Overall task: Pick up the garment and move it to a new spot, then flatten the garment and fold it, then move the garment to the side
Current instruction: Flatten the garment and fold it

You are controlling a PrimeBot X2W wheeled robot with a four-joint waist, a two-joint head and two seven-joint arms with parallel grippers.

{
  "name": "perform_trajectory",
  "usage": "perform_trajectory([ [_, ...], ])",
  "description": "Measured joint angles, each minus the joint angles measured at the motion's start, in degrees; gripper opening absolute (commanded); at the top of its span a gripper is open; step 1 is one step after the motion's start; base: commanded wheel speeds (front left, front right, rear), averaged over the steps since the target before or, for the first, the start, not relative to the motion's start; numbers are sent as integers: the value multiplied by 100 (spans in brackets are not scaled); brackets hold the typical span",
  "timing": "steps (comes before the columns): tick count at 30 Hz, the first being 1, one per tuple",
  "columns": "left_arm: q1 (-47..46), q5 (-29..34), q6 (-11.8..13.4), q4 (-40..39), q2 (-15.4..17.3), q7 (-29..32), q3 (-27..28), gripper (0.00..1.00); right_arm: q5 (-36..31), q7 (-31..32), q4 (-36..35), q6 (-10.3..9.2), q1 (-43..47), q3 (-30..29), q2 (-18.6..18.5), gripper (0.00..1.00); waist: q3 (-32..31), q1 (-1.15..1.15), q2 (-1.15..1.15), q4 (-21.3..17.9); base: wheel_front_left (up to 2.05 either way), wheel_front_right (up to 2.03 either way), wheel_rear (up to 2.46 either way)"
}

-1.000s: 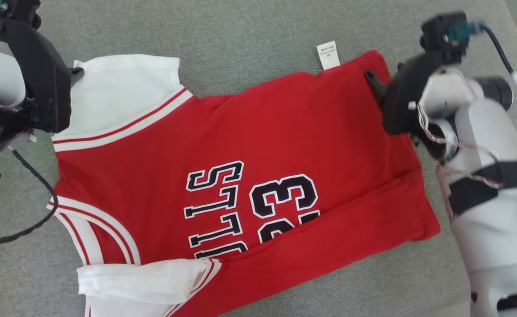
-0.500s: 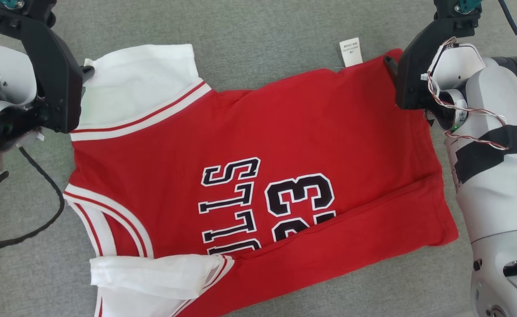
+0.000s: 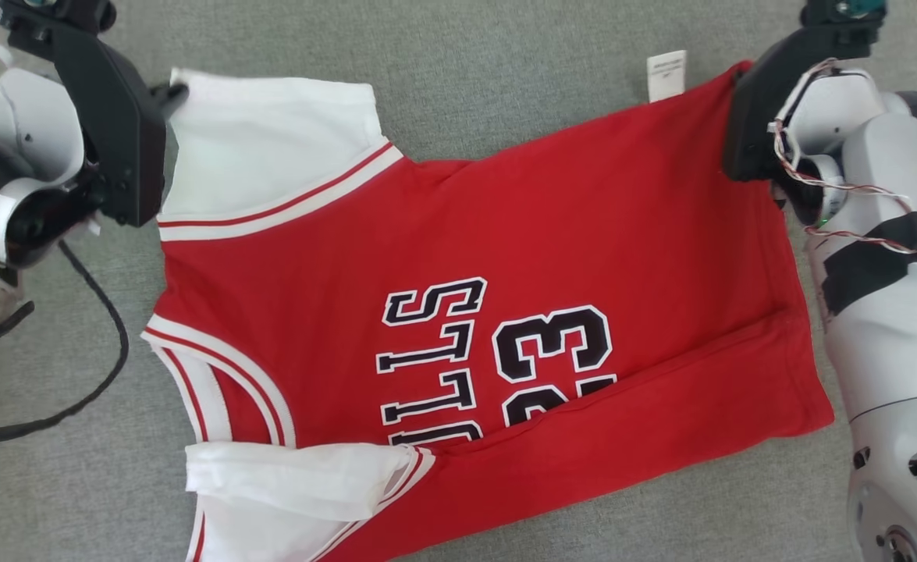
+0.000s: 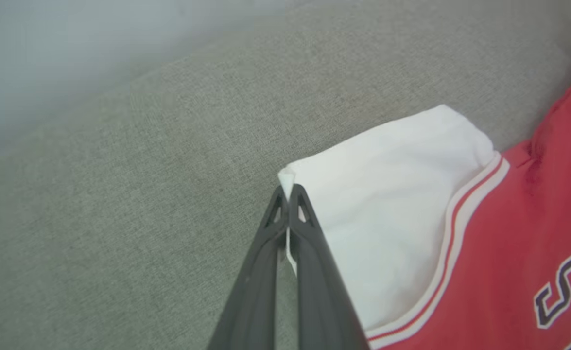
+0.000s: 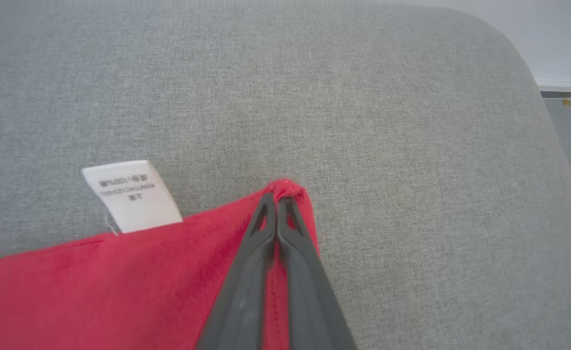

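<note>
Table: covered in grey woven cloth (image 3: 458,47), matte, with a fine even weave.
Table corner: in the right wrist view the far corner (image 5: 504,43) is rounded and soft-edged.
Wall: pale and plain (image 5: 562,34), beyond that corner.
Skirting: a thin pale strip (image 5: 567,89) at the foot of the wall.
Floor: grey (image 5: 569,141), beside the table's edge; the small marks on it are too blurred to tell.
Left wrist view, far side: a pale blurred band (image 4: 71,43); cannot tell what it is.
Light: soft and even, with faint shadows.

Red jersey (image 3: 505,234) with white sleeves, striped trim and black "23" lettering is lying spread front-up on grey fabric surface (image 3: 466,78), neck end pointing left. Near long side is lying folded over the lettering, and white care label (image 3: 666,76) is sticking out at the far edge.
</note>
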Motion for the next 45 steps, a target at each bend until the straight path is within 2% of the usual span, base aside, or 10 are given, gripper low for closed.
perform_trajectory([
  [14,-531,179,-43,148,-20,-1774,-49,0,497,-1095,191,0,-31,-325,-282,0,-191,0,0,193,0,0,0],
  [18,-497,2,-43,55,7,-1934,-214,0,890,-1176,253,0,-28,-327,-310,0,-271,0,0,225,0,0,0],
  [23,-57,-300,-43,-542,366,-2074,-430,0,1553,-1116,101,0,270,-54,-492,0,-432,0,0,270,0,0,0],
  [27,554,-567,-23,-1116,710,-2307,-381,0,2062,-1060,-234,0,755,229,-697,0,-587,0,0,307,0,0,0],
  [36,1982,-1045,639,-2654,1270,-2586,-342,0,2853,-1060,-1217,0,2017,655,-1301,0,-899,-1,0,468,0,0,0],
  [45,3198,-1368,1319,-3812,1624,-3051,-353,0,3119,-929,-2079,0,3062,705,-1489,0,-1095,-1,0,582,0,0,0],
])
